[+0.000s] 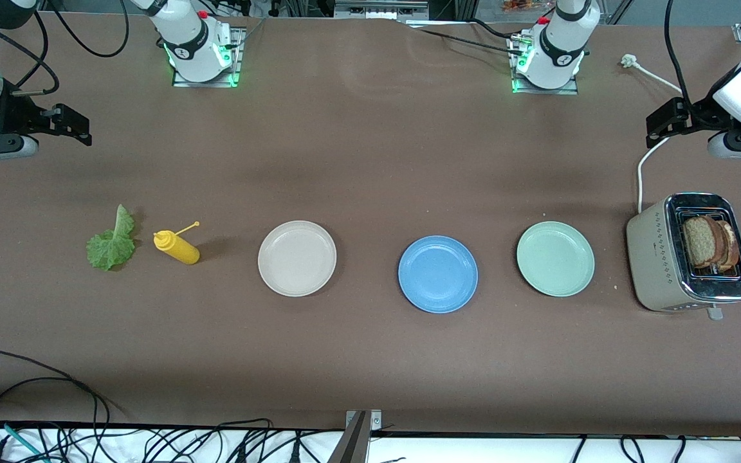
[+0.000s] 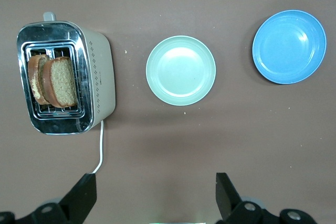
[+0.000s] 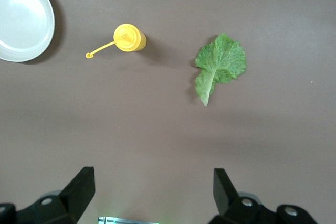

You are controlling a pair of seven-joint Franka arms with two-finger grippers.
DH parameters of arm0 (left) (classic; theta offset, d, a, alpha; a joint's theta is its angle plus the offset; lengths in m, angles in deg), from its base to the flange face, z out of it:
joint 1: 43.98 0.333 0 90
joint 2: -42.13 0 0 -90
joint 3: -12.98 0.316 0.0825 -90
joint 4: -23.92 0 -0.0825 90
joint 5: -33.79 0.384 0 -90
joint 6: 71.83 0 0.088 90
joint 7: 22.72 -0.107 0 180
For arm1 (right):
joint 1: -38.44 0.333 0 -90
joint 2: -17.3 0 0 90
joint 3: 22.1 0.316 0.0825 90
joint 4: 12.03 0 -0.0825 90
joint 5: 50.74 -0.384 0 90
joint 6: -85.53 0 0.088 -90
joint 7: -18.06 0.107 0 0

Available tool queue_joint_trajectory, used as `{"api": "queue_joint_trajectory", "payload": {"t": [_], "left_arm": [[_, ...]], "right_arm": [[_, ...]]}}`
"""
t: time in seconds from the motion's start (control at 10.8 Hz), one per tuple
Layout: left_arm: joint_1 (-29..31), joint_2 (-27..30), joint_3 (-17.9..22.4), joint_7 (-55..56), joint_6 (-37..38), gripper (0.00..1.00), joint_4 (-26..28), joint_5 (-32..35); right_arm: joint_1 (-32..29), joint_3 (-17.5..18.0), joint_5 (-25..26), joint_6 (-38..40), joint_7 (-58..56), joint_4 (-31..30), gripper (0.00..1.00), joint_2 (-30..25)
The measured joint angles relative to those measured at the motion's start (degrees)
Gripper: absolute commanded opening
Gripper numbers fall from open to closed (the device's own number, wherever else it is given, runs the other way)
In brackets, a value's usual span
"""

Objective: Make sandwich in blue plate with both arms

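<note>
The blue plate (image 1: 438,274) (image 2: 289,46) lies empty at the middle of the table. Two brown bread slices (image 1: 710,242) (image 2: 52,81) stand upright in a toaster (image 1: 660,257) at the left arm's end. A ruffled green lettuce leaf (image 1: 112,243) (image 3: 219,66) lies flat at the right arm's end. My left gripper (image 1: 658,128) (image 2: 156,182) hangs open and holds nothing, high over the table close to the toaster. My right gripper (image 1: 78,128) (image 3: 152,177) hangs open and holds nothing, high over the table close to the lettuce.
A yellow squeeze bottle (image 1: 176,247) (image 3: 129,38) stands beside the lettuce. A cream-white plate (image 1: 297,258) (image 3: 21,17) and a mint-green plate (image 1: 555,258) (image 2: 180,70) flank the blue one. The toaster's white cord (image 1: 642,170) runs toward the left arm's base.
</note>
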Motion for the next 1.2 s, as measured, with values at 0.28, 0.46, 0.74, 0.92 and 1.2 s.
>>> {"api": "queue_joint_trajectory", "payload": {"t": [0.28,0.46,0.74,0.92,1.2], "left_arm": [[0.0,0.0,0.0,0.0,0.0,1.00,0.0,0.0],[0.0,0.0,0.0,0.1,0.0,1.00,0.0,0.0],[0.0,0.0,0.0,0.1,0.0,1.00,0.0,0.0],[0.0,0.0,0.0,0.1,0.0,1.00,0.0,0.0],[0.0,0.0,0.0,0.1,0.0,1.00,0.0,0.0]], "right_arm": [[0.0,0.0,0.0,0.0,0.0,0.0,1.00,0.0],[0.0,0.0,0.0,0.0,0.0,0.6,1.00,0.2],[0.0,0.0,0.0,0.0,0.0,0.9,1.00,0.3],[0.0,0.0,0.0,0.0,0.0,0.9,1.00,0.3],[0.0,0.0,0.0,1.3,0.0,0.9,1.00,0.4]]}}
